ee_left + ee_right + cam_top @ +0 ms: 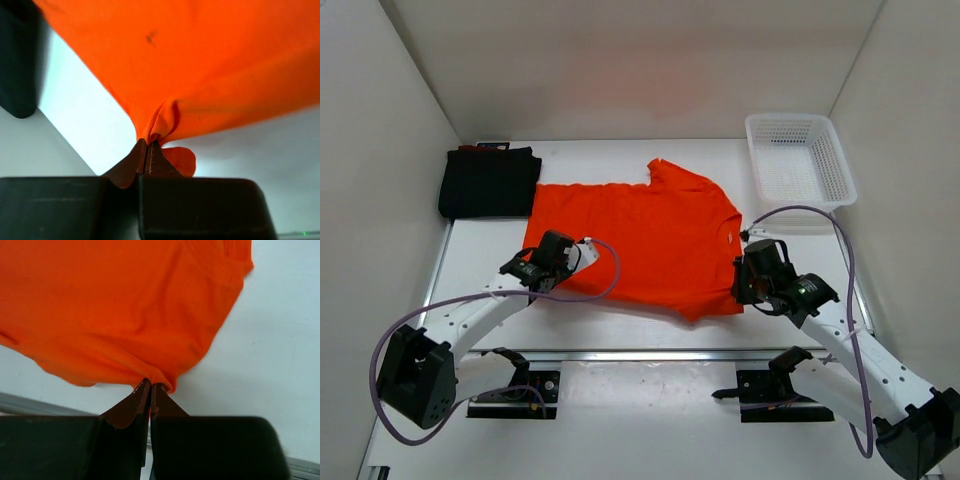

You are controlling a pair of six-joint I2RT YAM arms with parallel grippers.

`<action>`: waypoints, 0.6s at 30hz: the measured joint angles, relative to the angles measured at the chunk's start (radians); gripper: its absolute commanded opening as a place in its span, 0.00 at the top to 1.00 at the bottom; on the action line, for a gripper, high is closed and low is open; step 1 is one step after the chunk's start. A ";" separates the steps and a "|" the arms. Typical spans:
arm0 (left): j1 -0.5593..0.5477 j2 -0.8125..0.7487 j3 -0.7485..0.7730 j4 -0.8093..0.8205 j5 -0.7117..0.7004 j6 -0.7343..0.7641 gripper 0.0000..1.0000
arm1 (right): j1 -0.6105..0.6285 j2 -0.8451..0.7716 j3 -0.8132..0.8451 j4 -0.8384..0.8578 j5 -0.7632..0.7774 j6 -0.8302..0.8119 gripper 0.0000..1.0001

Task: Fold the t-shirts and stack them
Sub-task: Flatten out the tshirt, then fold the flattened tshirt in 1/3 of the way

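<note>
shirt: bright orange cloth t-shirt [640, 235] spread mid white worktop [620, 328], near edge held up off it, collar toward the right edge
left tool [148, 150]: clamped on the near hem corner
right tool [150, 387]: clamped on the near edge, by the sleeve
stack: folded black cloth t-shirt [488, 182], far left corner
how: we lift both pinches level, carry the near side over to the far side together, keeping it taut

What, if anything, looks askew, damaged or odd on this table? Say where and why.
Little stands out. The orange shirt carries a small dark speck near the left hand, perhaps a stain; too small to tell. The black shirt lies neatly folded.
</note>
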 measured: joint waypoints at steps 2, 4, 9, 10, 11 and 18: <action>0.005 -0.013 -0.021 -0.017 0.010 -0.002 1.00 | -0.003 0.007 -0.013 -0.006 -0.037 0.006 1.00; 0.010 -0.016 -0.037 -0.024 0.015 -0.003 1.00 | -0.027 0.019 -0.013 0.005 -0.076 0.001 1.00; 0.054 -0.011 -0.041 -0.037 0.025 -0.005 0.99 | -0.101 0.098 0.013 0.063 -0.132 -0.052 1.00; 0.067 -0.004 -0.039 -0.036 0.025 -0.008 1.00 | -0.114 0.124 0.026 0.080 -0.145 -0.066 1.00; 0.078 0.006 -0.035 -0.034 0.024 -0.010 0.99 | -0.131 0.154 0.039 0.108 -0.159 -0.084 1.00; 0.123 0.200 0.082 0.041 -0.015 -0.010 0.96 | -0.253 0.378 0.125 0.279 -0.230 -0.169 1.00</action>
